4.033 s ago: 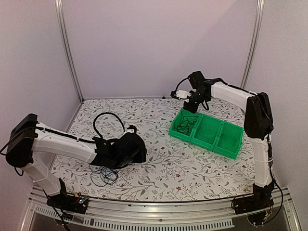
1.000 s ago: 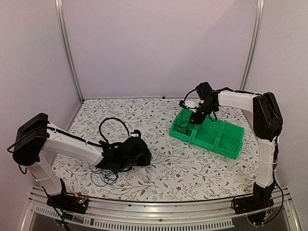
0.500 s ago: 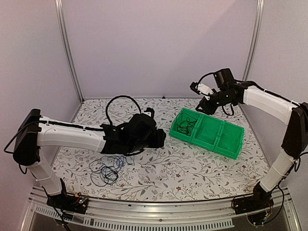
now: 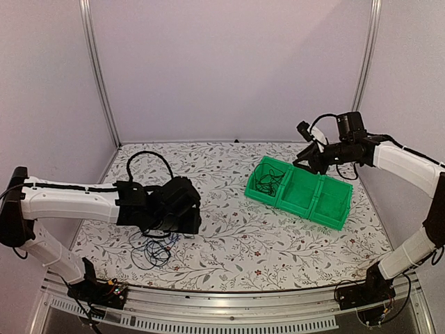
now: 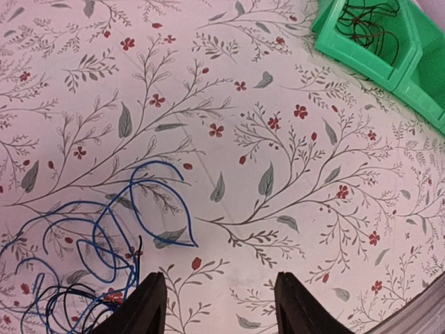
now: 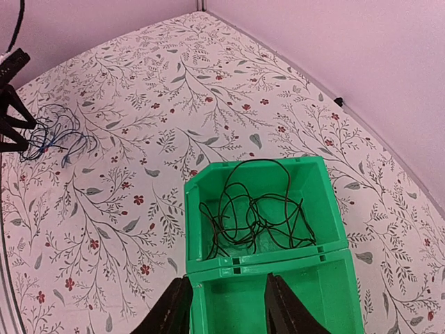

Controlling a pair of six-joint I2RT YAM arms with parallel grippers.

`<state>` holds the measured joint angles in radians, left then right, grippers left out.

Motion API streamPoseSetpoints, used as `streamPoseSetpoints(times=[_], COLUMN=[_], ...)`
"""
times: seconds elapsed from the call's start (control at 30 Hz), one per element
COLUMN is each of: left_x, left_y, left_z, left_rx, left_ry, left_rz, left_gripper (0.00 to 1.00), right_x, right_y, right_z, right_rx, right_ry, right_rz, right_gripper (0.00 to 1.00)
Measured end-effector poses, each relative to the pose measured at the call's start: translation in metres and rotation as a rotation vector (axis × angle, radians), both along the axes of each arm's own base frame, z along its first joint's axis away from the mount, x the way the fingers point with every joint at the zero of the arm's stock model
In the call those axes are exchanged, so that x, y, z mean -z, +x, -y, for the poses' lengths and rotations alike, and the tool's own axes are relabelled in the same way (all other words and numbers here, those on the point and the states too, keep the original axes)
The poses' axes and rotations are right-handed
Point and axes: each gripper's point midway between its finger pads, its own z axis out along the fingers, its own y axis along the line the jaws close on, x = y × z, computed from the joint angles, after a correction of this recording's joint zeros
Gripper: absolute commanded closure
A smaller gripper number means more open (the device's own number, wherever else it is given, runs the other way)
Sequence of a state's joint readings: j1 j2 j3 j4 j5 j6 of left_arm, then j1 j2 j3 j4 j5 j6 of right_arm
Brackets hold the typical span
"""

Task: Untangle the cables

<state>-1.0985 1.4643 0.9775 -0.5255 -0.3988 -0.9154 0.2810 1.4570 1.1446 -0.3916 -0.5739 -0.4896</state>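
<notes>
Left wrist view: the cables [image 5: 97, 250] lie tangled at lower left, probably light, limp and snag-prone; a free outer loop looks best to pinch. One more coils in the green bin [image 6: 264, 259]. The left gripper [image 5: 219, 313] and right gripper [image 6: 226, 313] gape empty.

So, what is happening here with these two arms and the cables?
This is cable untangling. A tangle of blue and black cables lies on the table, and the left claw, open and empty, hovers by its edge. One black cable lies coiled in the end compartment of the green bin; the right claw hangs open above it, holding nothing.
</notes>
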Motion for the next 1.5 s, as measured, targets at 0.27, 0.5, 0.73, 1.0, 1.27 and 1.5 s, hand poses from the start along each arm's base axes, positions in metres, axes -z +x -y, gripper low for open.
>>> streamPoseSetpoints(times=[0.27,0.5,0.73,1.0,1.27,1.5], left_x=[0.034,0.069,0.095,0.033,-0.177,-0.263], left_y=[-0.009,0.016,0.024,0.049,0.047,0.034], left_z=[-0.005,0.01,0.009,0.048,0.09,0.081], left_rx=[0.015,-0.068,-0.084,-0.015,0.175,0.261], left_ry=[0.035,0.115,0.172,0.126,-0.158,-0.309], left_rz=[-0.067,-0.132,-0.179,-0.071,0.303,0.51], left_gripper=[0.46,0.57,1.0,1.0,1.0,1.0], right_x=[-0.011,-0.012,-0.013,-0.013,-0.016,-0.041], right_y=[-0.01,-0.015,-0.018,-0.019,-0.023,-0.051], right_z=[-0.012,-0.017,-0.019,-0.019,-0.023,-0.033], right_rx=[-0.075,-0.105,-0.12,-0.129,-0.156,-0.269], right_ry=[0.067,0.087,0.096,0.1,0.12,0.212], right_rz=[0.004,-0.004,-0.005,-0.005,-0.01,-0.017], right_gripper=[0.61,0.61,0.62,0.63,0.62,0.54])
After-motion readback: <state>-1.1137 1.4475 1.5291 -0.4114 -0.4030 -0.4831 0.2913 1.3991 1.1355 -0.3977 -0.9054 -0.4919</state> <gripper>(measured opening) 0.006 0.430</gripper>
